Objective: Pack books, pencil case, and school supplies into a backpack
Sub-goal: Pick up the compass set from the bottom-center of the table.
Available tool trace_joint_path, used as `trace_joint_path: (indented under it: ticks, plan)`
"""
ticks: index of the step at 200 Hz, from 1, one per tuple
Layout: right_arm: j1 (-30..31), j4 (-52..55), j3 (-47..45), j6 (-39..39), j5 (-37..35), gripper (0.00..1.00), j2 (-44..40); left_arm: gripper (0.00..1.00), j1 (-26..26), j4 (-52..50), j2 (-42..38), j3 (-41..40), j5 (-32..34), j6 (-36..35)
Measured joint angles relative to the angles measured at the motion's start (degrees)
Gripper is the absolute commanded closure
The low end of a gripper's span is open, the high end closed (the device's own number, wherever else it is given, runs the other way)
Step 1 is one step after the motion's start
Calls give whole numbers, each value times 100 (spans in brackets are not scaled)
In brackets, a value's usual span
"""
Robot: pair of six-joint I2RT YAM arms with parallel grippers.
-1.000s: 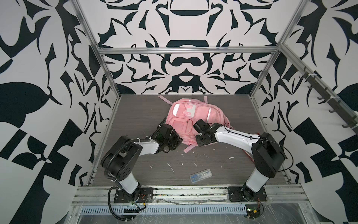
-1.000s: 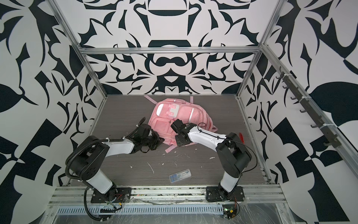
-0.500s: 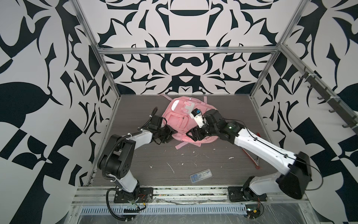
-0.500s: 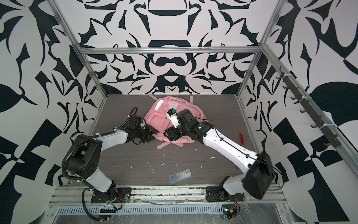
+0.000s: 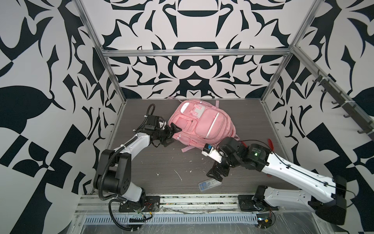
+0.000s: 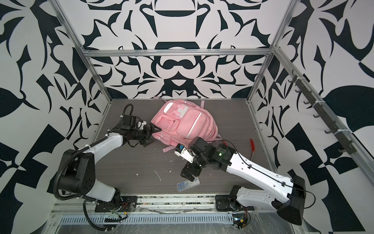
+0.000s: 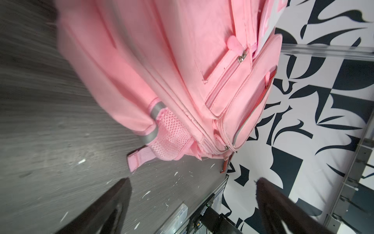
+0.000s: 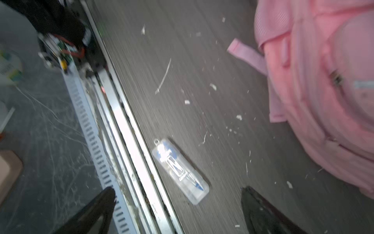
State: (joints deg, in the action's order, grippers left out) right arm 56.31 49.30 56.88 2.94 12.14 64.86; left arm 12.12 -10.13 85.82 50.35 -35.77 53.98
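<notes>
Well, closest to me, by the front edge of the dark grey wood-grain tabletop [image 5: 157, 162], the small flat clear plastic box with blue items inside [image 5: 209, 184] lay flat on its own, outside the bag. My right gripper [image 5: 215, 174] hung well above it with the black jaws spread wide and nothing between them. Neither fingertip touched the box, and the right wrist view was blurred. Small white scraps [image 5: 179, 175] were scattered over the bare surface beyond. Farther back on my left, the left gripper [image 5: 172, 136] was likewise spread wide and empty, pointing at the near left corner of the large pink fabric backpack [image 5: 202, 123], close to its pink mesh side pocket [image 7: 172, 137]. The backpack lay toward the back wall with its front pockets facing up, and a loose pink strap end [image 5: 187, 149] trailed onto the table toward me.
</notes>
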Motion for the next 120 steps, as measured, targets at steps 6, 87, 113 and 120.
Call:
trace_joint_path:
  ticks: [6,87,113,120]
  plan:
    - [46,26,-26,92,-66,4,87,0,-63,17,-61,-76,-15,22]
    - [721,28,-153,1290,-645,7,1694,1,-518,-39,-1386,-778,109,256]
    - [940,-52,-282,1515,-761,7,1860,1,-721,-485,-1873,-702,262,125]
    - [1014,-85,-315,1563,-756,7,1939,1,-820,-625,-1974,-658,299,70]
